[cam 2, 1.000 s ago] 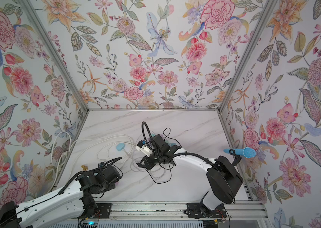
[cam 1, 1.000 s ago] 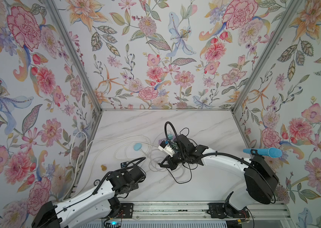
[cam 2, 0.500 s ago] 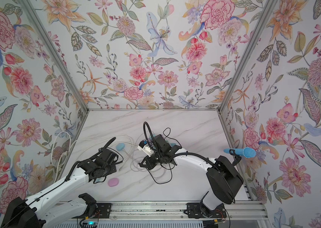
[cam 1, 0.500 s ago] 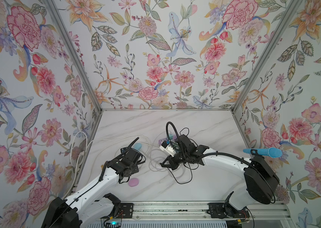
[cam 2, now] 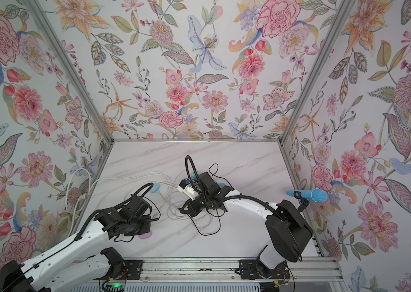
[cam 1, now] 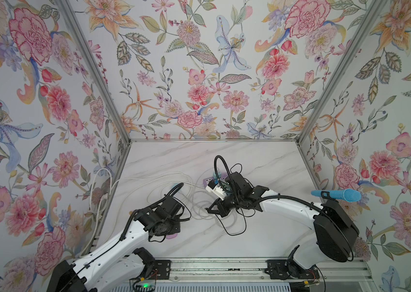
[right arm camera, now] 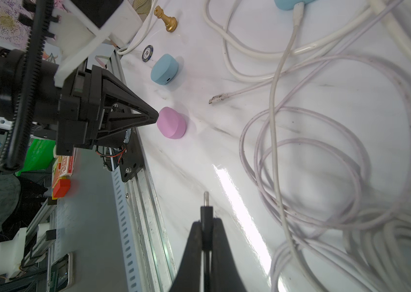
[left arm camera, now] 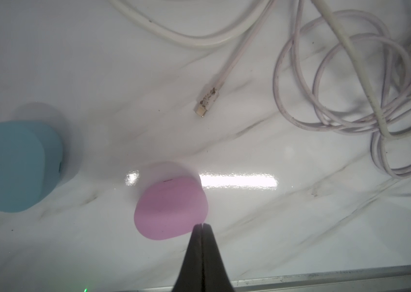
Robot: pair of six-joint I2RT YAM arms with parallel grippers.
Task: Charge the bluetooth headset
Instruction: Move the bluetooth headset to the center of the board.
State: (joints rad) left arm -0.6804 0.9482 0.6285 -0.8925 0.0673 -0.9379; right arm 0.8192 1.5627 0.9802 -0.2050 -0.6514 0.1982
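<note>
You have the small pink rounded plastic earbud case (left arm camera: 171, 207) lying near-left on the marble table (left arm camera: 300, 240), just at the closed, empty left gripper (left arm camera: 201, 225), while the right gripper (right arm camera: 206, 223) pinches a black cable plug (right arm camera: 206, 211); likely light and slippery, so brace its broad sides.

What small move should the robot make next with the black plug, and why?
Probably the right gripper should carry the black plug it pinches toward the pink case. The shut left gripper has its tip at that case's edge, but is not bracing it, while the plug is apart from it.
</note>
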